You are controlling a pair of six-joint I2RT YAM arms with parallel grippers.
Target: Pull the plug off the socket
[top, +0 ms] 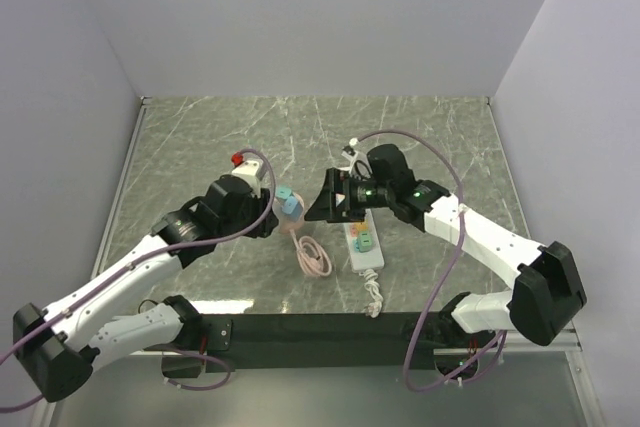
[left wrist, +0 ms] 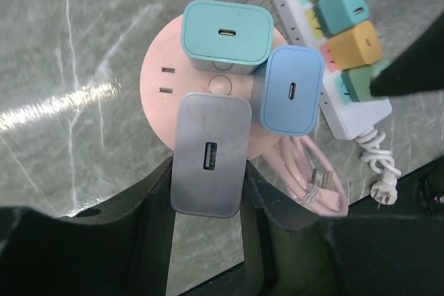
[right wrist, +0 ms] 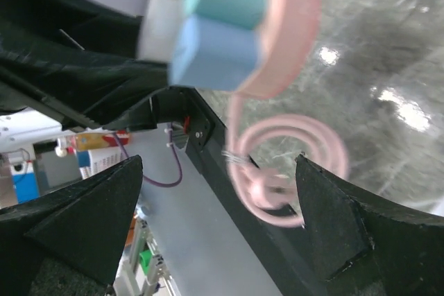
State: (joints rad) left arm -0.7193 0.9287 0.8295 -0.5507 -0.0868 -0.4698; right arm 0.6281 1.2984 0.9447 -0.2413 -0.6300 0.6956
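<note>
A grey plug (left wrist: 208, 154) with a USB port sits in a round pink outlet hub (left wrist: 156, 77), beside a teal plug (left wrist: 225, 32) and a blue plug (left wrist: 291, 91). My left gripper (left wrist: 208, 192) is shut on the grey plug's two sides. The socket (top: 365, 247), a long white strip, carries yellow and green plugs (left wrist: 350, 43) in a row. My right gripper (top: 325, 205) hangs open over the strip's far end, facing the pink hub (right wrist: 291, 32), with nothing between its fingers.
The hub's pink cord (top: 313, 257) lies coiled near the table's front edge, left of the strip. The strip's short white cord (left wrist: 378, 164) ends in a plug by that edge. A black fingertip (left wrist: 409, 74) of the right gripper reaches over the strip.
</note>
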